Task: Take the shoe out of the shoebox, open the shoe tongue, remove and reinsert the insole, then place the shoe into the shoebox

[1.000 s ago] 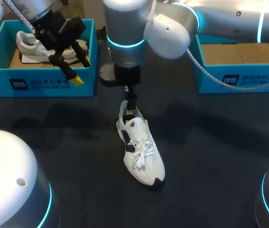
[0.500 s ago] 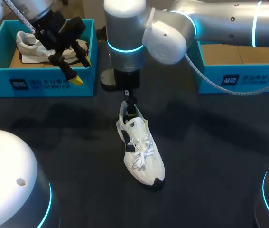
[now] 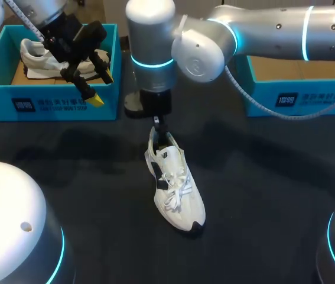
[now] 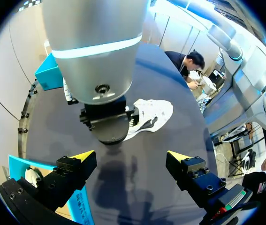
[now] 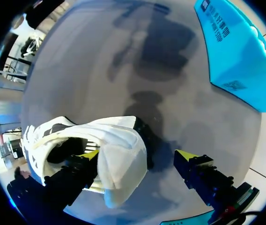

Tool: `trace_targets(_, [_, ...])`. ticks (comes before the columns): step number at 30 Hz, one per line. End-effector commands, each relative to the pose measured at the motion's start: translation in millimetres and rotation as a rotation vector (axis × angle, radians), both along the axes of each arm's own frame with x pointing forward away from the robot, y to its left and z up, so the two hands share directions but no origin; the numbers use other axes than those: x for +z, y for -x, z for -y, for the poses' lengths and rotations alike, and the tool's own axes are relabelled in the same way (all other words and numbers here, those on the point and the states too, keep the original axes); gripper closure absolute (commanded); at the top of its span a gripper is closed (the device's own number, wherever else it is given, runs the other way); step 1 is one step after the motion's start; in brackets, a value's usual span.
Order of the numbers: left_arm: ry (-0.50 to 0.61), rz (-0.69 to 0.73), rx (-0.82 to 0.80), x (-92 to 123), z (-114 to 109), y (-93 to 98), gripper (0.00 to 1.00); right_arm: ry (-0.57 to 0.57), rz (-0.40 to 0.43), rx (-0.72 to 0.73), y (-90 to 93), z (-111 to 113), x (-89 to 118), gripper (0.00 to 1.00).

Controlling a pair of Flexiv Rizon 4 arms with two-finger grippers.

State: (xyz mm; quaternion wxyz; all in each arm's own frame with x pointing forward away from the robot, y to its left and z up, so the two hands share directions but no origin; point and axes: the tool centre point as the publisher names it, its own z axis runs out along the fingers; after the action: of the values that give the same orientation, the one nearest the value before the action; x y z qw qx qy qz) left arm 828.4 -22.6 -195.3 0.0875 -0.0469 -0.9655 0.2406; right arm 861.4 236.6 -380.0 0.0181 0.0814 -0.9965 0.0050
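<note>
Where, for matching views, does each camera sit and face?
Head view: fixed above and behind, looking down on the table; both arms show.
Left wrist view: on left wrist, facing right arm and white shoe; left gripper shows.
Right wrist view: on right wrist, looking down at the shoe; right gripper shows.
Shared: all three show the shoe.

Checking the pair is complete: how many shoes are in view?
2. One white shoe lies mid-table, under the right arm. A second shoe sits in the left shoebox, partly behind the left arm. The right shoebox, partly covered, may hide more.
</note>
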Motion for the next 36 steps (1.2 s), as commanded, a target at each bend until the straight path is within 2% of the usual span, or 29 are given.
trace_targets(1, [-0.001,0.002,0.000,0,-1,0.9,0.00,0.004,-0.012,-0.005,-2.0,0,-10,0.39])
trace_targets(5, [-0.001,0.002,0.000,0,-1,0.9,0.00,0.005,-0.015,-0.012,-0.2,3,-11,0.81])
trace_targets(6, [-0.001,0.002,0.000,0,-1,0.9,0.00,0.006,-0.017,-0.011,0.3,3,-12,1.00])
trace_targets(13, [-0.001,0.002,0.000,0,-1,0.9,0.00,0.021,-0.012,-0.029,7.0,8,-9,1.00])
trace_targets(19, [-0.001,0.002,0.000,0,-1,0.9,0.00,0.017,0.008,-0.050,12.1,15,15,1.00])
trace_targets(23, [-0.001,0.002,0.000,0,-1,0.9,0.00,0.024,0.037,-0.054,14.3,24,40,1.00])
trace_targets(28, [-0.001,0.002,0.000,0,-1,0.9,0.00,0.023,0.049,-0.089,10.7,47,82,1.00])
trace_targets(36, [-0.001,0.002,0.000,0,-1,0.9,0.00,0.042,0.055,-0.142,-6.9,86,153,1.00])
